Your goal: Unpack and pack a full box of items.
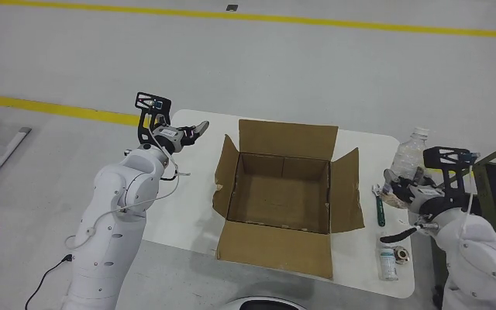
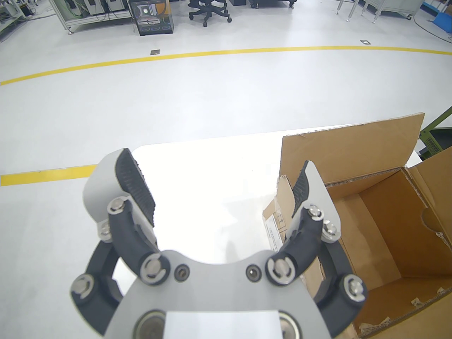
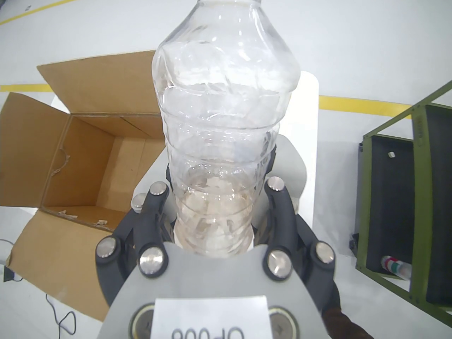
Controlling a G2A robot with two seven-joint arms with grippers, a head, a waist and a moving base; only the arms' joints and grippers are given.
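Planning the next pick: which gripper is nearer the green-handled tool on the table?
Right. The right gripper, shut on the bottle, sits just beside the green-handled tool; the left gripper is open, across the cardboard box from it.

Right gripper holds bottle beside open box

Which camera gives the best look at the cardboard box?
The top view: the cardboard box shows whole, flaps open, down to its floor. The left wrist view catches one end past the left gripper; the right wrist view has it partly behind the bottle.
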